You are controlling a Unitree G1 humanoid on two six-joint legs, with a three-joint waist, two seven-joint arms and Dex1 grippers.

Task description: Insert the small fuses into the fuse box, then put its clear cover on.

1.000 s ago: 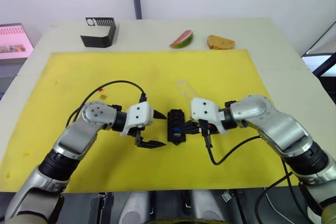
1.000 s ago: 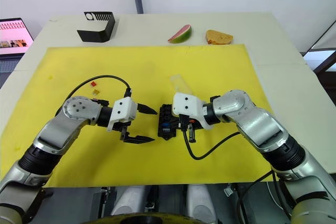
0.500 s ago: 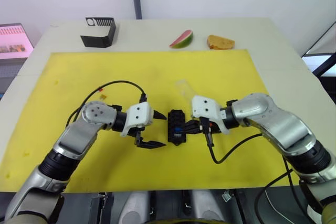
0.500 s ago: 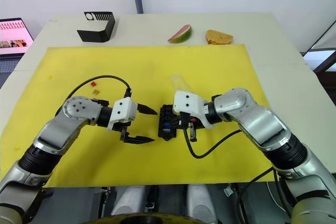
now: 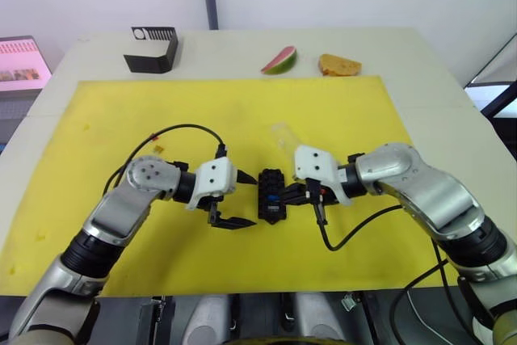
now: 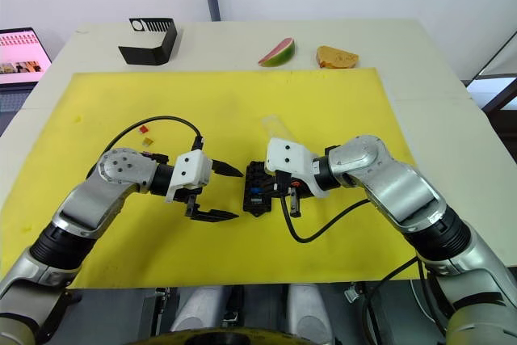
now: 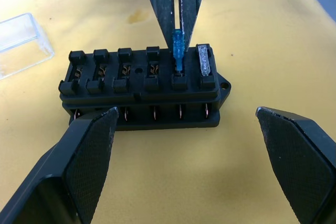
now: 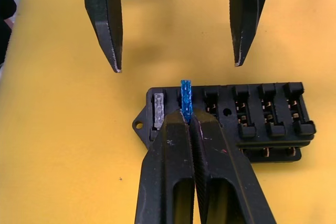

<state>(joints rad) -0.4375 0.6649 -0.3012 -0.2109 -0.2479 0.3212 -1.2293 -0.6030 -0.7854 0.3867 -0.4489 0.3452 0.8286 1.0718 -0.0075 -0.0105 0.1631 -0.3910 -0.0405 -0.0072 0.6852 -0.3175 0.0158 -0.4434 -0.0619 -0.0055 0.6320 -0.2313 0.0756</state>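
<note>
The right hand (image 8: 187, 120) pinches a blue fuse (image 8: 186, 97) upright in a slot of the fuse box (image 7: 142, 90), beside a seated whitish fuse (image 7: 203, 60). The left hand (image 5: 240, 199) gapes wide and empty just beside the box.

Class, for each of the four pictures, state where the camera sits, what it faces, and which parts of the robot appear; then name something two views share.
Left eye: on the head, looking down at the yellow mat; both arms show.
Right eye: beside it, same scene.
Left wrist: behind the open left gripper, facing the fuse box and clear cover.
Right wrist: behind the right gripper, shut on the blue fuse; the left gripper shows beyond.
Shared: both wrist views show the blue fuse beside a whitish fuse.
</note>
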